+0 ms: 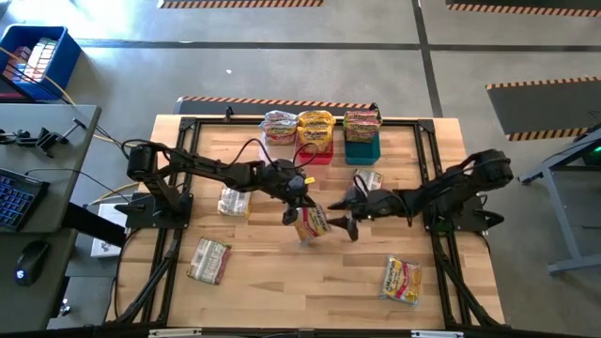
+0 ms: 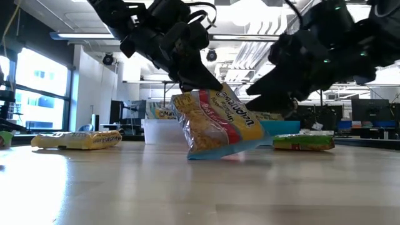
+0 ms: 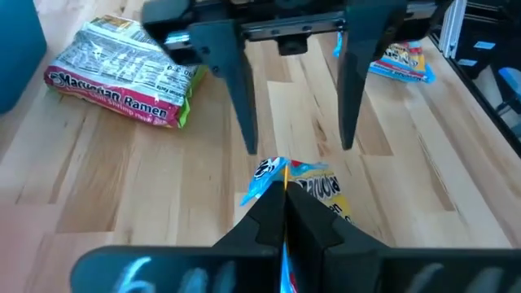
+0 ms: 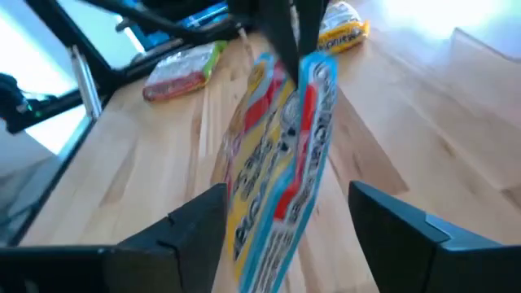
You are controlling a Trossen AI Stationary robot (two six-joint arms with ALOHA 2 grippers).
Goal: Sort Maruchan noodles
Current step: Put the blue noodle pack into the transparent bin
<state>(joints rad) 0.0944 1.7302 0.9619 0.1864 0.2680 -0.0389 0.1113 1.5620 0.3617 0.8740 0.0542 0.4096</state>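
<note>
Item: yellow noodle packet (image 1: 312, 223), red and blue trim, near the tabletop's middle, standing on its lower edge and tilted. The left gripper (image 1: 299, 208) is clamped on its top edge. The right gripper (image 1: 349, 214) stands just beside it, fingers spread with the packet between them, gripping nothing.

Step in hand, as judged: a handover between the arms, or a release by the right one; which cannot be told. The next move calls for passing the packet to the right gripper without letting it twist in the pinch.

Nearby: three bins at the far edge, clear bin (image 1: 279, 134), red bin (image 1: 315, 150), teal bin (image 1: 362, 148), each topped with packets. Loose packets: one (image 1: 234, 201) toward the left edge, one (image 1: 208, 260) near the near-left corner, one (image 1: 401, 280) near the near-right corner, one (image 1: 372, 179) beside the right arm.

Obstruction: the spread right fingers flank the packet and could snag it.
</note>
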